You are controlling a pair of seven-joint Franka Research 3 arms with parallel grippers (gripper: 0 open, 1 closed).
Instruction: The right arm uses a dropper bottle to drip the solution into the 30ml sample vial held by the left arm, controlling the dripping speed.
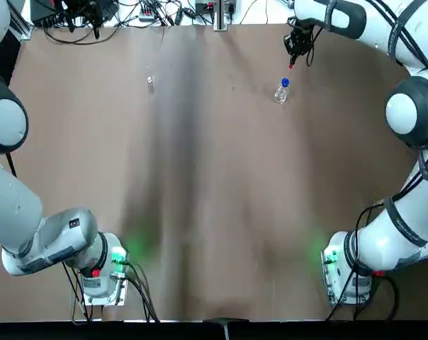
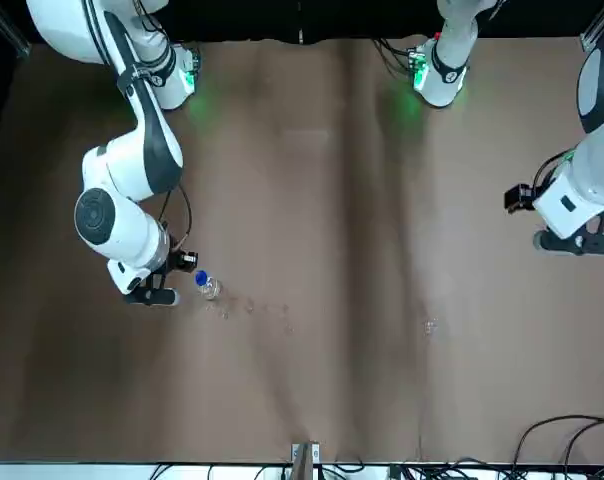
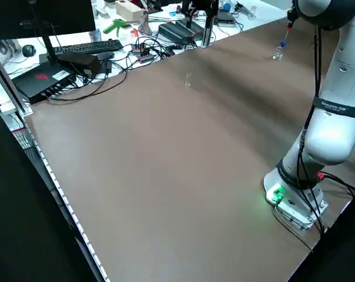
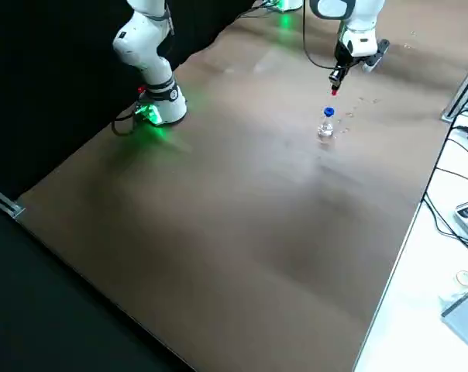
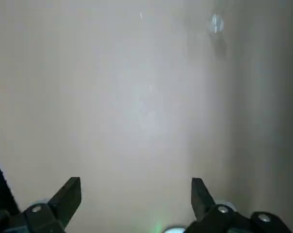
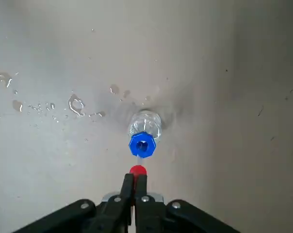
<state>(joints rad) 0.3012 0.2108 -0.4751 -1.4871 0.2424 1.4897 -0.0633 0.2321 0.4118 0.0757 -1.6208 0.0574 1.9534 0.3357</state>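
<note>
Seen from overhead, with 6 o'clock at the robot's side, the left arm's base (image 1: 104, 287) sits between 7 and 8 o'clock on the table (image 1: 214, 212), the right arm's base (image 1: 339, 273) between 4 and 5. The vial (image 1: 150, 81) stands near 11 o'clock, the dropper bottle (image 1: 282, 92) between 1 and 2, droplets (image 6: 76, 104) toward its 9 o'clock. Above the bottle, the right gripper (image 6: 136, 175) holds the dropper top (image 6: 138, 170). The left gripper (image 2: 519, 198) hangs toward 9 o'clock, apart from the vial. Cables (image 1: 178, 13) lie past 12.

The dropper bottle (image 1: 282, 91) stands near the right arm's tool (image 1: 293, 59).
</note>
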